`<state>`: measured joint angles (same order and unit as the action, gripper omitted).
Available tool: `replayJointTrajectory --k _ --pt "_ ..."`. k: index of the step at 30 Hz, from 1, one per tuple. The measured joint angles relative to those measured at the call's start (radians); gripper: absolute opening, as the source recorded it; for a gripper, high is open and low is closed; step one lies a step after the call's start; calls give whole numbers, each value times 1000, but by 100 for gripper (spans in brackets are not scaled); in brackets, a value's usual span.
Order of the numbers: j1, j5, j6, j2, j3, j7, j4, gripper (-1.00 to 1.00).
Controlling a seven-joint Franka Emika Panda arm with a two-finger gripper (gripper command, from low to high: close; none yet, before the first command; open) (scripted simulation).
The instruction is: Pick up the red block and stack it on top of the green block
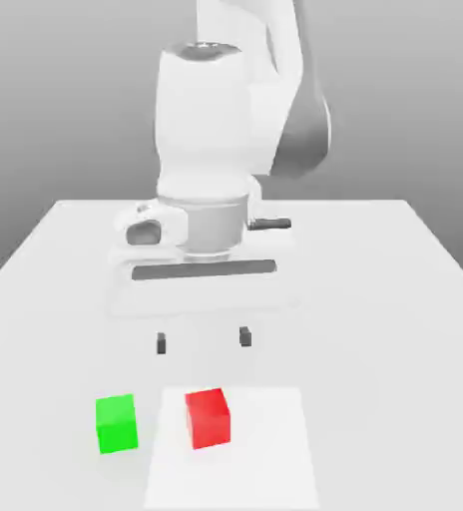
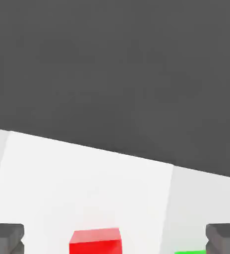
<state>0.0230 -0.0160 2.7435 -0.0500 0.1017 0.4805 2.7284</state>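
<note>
The hand (image 1: 203, 340) hangs over the worktop (image 1: 375, 299), fingers (image 1: 161, 343) spread wide with nothing between them, touching nothing. Just in front of it sits the red block (image 1: 208, 417), flat on the worktop on a paler patch, a little toward the exterior view's right of the green block (image 1: 117, 423), the two apart but near. From the hand view the red block (image 2: 95, 241) lies between the fingertips (image 2: 5, 235). It looks a stiff, light cube, probably smooth-sided; I'd pinch it across two opposite flat faces, about mid-height, so it doesn't tip.
</note>
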Motion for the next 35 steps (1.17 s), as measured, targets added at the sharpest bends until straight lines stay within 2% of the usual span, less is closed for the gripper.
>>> replayJointTrajectory --k 2,7,8,15,21,26,28,31,32,35 --pt "-6 22 49 73 -5 -38 25 0" --pt "-29 78 199 254 -41 -86 10 0" --pt "-36 86 227 288 -50 -92 5 -100" --pt "-40 84 232 294 -54 -90 4 -100" --pt "-36 28 69 103 -36 -49 33 -100" --pt "-230 4 -66 22 70 -97 -23 -100" --pt "-291 24 -33 67 62 -120 -34 -100" --pt "-273 61 60 168 24 -149 -41 -100" --pt "-275 72 87 197 17 -156 -42 100" --pt "-275 72 87 197 16 -156 -42 100"
